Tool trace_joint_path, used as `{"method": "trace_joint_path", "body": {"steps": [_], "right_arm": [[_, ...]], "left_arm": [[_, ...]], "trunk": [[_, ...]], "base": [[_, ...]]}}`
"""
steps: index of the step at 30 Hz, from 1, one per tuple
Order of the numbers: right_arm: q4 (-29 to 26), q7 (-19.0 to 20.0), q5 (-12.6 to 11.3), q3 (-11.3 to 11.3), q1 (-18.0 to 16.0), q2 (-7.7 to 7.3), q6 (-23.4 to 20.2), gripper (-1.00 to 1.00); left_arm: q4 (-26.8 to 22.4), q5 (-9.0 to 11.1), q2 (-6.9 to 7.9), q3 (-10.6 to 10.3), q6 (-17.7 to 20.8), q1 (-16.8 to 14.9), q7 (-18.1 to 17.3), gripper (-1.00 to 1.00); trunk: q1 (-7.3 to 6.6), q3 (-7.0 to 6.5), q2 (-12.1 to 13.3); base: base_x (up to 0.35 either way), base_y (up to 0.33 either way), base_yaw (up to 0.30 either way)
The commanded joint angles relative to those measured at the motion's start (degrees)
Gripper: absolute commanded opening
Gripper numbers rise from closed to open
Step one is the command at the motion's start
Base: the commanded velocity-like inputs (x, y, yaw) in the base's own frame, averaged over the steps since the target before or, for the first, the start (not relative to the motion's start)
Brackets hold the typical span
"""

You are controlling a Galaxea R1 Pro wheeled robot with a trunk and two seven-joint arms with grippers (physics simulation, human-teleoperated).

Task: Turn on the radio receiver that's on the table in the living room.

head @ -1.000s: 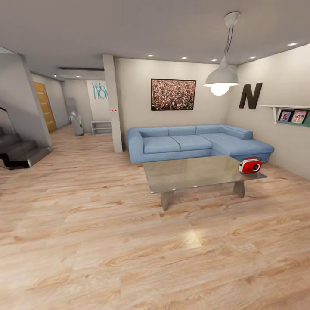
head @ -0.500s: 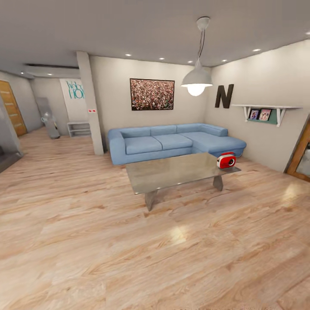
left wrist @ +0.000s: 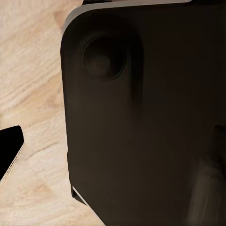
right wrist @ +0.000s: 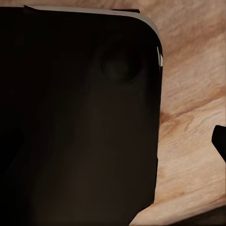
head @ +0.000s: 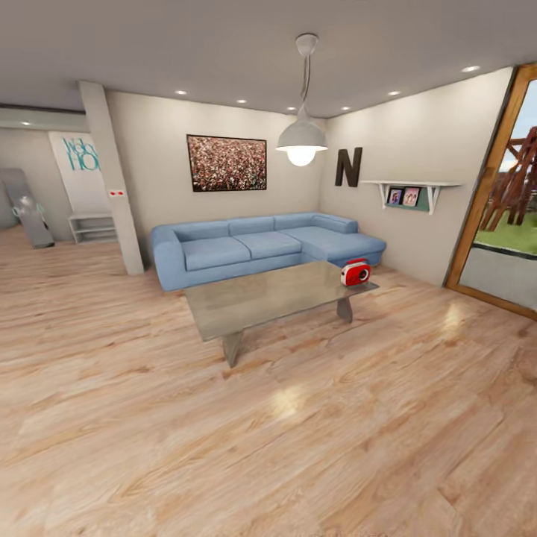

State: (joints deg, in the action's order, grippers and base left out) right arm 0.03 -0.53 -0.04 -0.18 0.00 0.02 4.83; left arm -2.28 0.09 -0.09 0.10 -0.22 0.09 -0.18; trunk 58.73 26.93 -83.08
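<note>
The small red radio receiver (head: 356, 273) stands upright on the far right corner of the low grey table (head: 261, 298), its round dial facing me. The table sits in the living room, in front of the blue L-shaped sofa (head: 261, 246), several steps ahead of me across the wood floor. In the left wrist view a black fingertip (left wrist: 10, 149) shows at the picture's edge, with the robot's dark body (left wrist: 141, 117) behind the left gripper (left wrist: 113, 150). The right gripper (right wrist: 115, 141) looks the same, with one fingertip (right wrist: 220, 140) at the edge. Both stand open and hold nothing.
A pendant lamp (head: 301, 139) hangs over the table. A wall shelf (head: 406, 194) and a big letter N (head: 347, 167) are on the right wall. A glass door (head: 507, 224) opens at far right, and a pillar (head: 112, 186) stands left of the sofa. Bare wood floor (head: 261, 432) lies before me.
The camera has swung to the right: the table, radio and sofa shifted left in the picture, the stairs left the view and the glass door came in. The things themselves have not moved.
</note>
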Motion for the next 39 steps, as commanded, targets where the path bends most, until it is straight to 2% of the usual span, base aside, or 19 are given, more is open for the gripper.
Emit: {"method": "trace_joint_path", "body": {"steps": [1,26,39], "right_arm": [[0.0,0.0,0.0,0.0,0.0,0.01,0.0,1.00],[0.0,0.0,0.0,0.0,0.0,-0.02,0.0,1.00],[0.0,0.0,-0.2,0.0,0.0,-0.05,-0.3,1.00]], "left_arm": [[0.0,0.0,0.00,0.0,0.0,0.0,0.0,1.00],[-0.1,0.1,-0.12,0.1,0.0,0.0,0.0,1.00],[-0.1,0.3,-0.01,0.2,0.5,0.0,0.3,1.00]], "trunk": [[0.00,0.00,0.0],[0.00,0.00,0.0],[0.00,0.00,0.0]], "base": [[0.000,0.000,-0.289],[0.000,0.000,-0.287],[0.238,0.000,-0.055]]}}
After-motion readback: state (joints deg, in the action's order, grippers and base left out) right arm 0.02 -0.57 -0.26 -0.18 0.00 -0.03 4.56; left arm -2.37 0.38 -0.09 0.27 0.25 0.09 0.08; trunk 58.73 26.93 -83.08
